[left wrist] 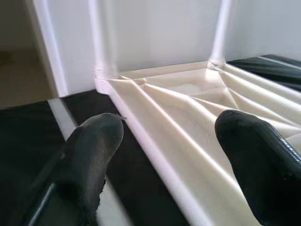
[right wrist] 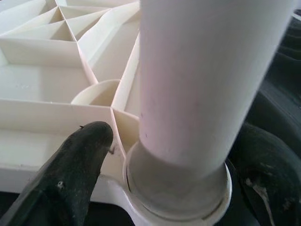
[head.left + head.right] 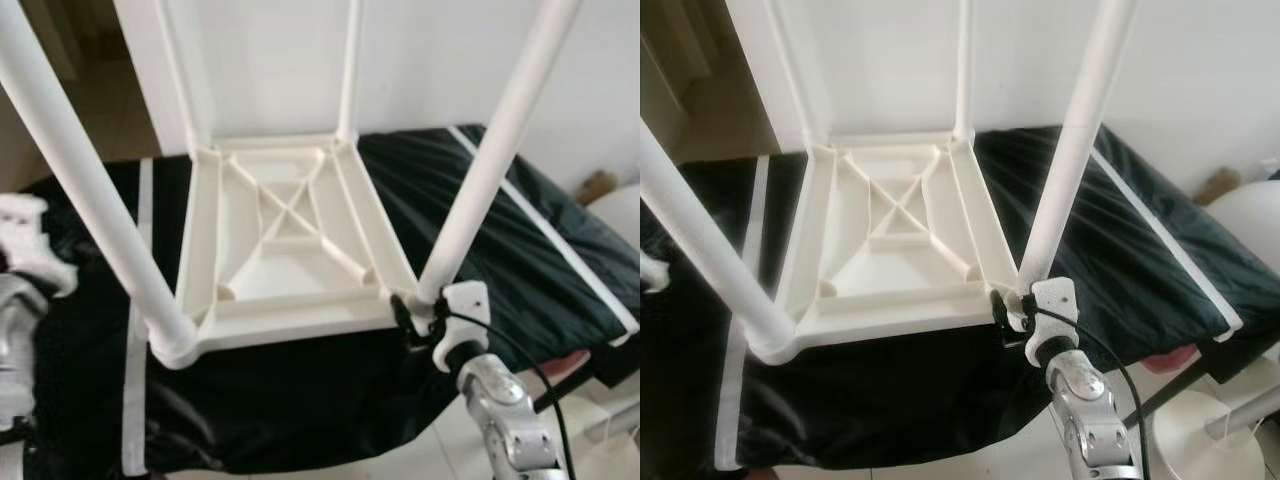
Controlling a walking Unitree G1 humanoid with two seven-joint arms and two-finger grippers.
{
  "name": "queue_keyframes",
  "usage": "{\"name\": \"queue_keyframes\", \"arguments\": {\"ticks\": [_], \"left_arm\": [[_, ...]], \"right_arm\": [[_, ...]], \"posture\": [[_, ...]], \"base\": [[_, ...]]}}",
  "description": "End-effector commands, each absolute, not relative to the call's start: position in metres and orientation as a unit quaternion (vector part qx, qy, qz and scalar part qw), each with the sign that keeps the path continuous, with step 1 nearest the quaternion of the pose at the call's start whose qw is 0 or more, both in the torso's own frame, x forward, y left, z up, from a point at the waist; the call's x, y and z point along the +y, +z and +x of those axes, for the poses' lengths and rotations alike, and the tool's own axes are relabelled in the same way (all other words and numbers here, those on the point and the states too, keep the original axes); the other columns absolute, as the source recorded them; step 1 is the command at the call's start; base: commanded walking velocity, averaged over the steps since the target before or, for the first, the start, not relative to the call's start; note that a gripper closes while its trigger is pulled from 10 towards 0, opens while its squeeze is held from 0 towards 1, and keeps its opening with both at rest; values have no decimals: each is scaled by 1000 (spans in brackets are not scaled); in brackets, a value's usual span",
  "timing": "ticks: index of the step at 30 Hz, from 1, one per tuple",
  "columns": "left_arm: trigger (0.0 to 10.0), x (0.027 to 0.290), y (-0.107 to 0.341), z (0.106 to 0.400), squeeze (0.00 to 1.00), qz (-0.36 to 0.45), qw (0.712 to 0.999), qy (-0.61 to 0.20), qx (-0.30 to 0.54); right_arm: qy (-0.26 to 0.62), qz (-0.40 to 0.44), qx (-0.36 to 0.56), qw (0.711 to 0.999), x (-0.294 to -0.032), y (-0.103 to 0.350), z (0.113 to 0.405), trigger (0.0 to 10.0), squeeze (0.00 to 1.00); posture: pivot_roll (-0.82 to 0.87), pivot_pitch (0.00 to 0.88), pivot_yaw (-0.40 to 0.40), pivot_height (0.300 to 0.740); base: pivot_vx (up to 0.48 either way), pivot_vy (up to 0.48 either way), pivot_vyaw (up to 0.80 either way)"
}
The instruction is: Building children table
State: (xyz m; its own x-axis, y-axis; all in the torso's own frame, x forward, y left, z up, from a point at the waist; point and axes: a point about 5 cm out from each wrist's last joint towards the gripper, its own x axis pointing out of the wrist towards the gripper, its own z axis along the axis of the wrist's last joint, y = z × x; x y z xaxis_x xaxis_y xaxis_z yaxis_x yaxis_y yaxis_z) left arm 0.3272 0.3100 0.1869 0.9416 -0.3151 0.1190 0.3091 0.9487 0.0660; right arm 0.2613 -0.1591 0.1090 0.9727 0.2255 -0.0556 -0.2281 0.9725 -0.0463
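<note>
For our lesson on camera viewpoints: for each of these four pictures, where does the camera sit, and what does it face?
Left eye: head, looking down at the upturned table on a black cloth; right gripper at the near right leg.
Right eye: same scene, shifted.
Left wrist: along its open fingers beside the table's rim.
Right wrist: fingers around that leg's base.
Shared: the table's ribbed underside.

All four white legs [image 3: 80, 190] rising from the upturned tabletop [image 3: 285, 240] run out past the top edge, their ends unseen. The right tool [image 3: 405, 318] sits at the tabletop's near right corner, its fingertips on either side of the leg socket. The tabletop's near edge is clearly visible.
</note>
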Motion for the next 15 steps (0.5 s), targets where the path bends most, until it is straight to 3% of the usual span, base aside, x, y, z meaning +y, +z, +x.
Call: {"name": "queue_keyframes", "arguments": {"ticks": [1,3,6,7,11,15], "left_arm": [[10000,308,181,329,0,18,986,-153,-57],[10000,297,180,333,0,1,982,-177,-64],[10000,270,178,335,0,-66,956,-273,-89],[10000,270,178,335,0,-66,956,-273,-89],[10000,247,172,323,0,-92,907,-403,-79],[10000,241,169,316,0,-117,882,-451,-69]], "right_arm": [[125,-27,22,992,-157,110,260,10000,0],[131,-27,23,991,-156,110,259,10000,0],[139,-29,28,989,-156,107,255,10000,0],[139,-29,28,989,-156,107,255,10000,0],[150,-33,32,988,-155,105,254,10000,0],[154,-33,33,987,-154,105,254,10000,0]], "posture": [[-26,6,12,740],[-29,10,15,740],[-29,12,15,740],[-29,12,15,740],[-34,26,14,740],[-33,25,13,740]], "base": [[0,0,0],[0,0,0],[0,0,0],[0,0,0],[0,0,0],[0,0,0]]}}
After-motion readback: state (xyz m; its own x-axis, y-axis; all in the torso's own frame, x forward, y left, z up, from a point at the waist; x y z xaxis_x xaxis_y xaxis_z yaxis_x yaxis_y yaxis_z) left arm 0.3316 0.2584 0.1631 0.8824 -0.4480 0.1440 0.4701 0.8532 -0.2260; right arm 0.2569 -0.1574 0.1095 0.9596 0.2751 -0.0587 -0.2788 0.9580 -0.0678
